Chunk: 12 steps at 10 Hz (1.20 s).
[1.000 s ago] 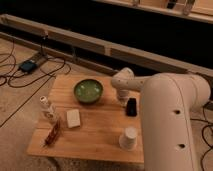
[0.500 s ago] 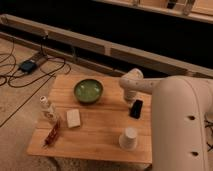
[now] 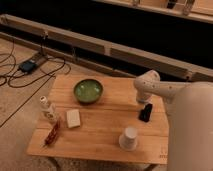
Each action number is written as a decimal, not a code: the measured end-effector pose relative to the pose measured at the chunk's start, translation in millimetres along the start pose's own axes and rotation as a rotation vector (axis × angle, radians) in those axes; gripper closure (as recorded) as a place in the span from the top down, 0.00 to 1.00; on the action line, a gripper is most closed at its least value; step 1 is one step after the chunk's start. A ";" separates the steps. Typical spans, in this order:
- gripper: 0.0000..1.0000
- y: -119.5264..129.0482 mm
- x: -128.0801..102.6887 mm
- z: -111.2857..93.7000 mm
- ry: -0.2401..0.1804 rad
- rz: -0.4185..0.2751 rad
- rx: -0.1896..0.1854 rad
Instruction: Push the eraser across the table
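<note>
The gripper (image 3: 145, 103) sits at the right side of the table (image 3: 100, 131), just above the far end of the eraser (image 3: 145, 112), its fingers closed together and holding nothing. The eraser lies flat near the table's right edge, its long side running roughly toward the camera, and the gripper looks to be touching or nearly touching its top end; which of the two cannot be told from here. To push well, the closed fingertips should stay low, close to the wood, and bear squarely on the eraser's flat face so it slides straight instead of spinning away. A slow, level stroke leftward toward the middle suits best, since bare planks lie there. The paper cup (image 3: 129, 138) stands just in front of the eraser, so a push toward the camera risks knocking it. The green bowl (image 3: 88, 91), the whitish block (image 3: 73, 118) and the small bottle (image 3: 47, 107) sit well apart on the left
</note>
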 end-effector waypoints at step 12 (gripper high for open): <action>0.00 56.6 -62.7 -27.0 0.029 -0.070 0.063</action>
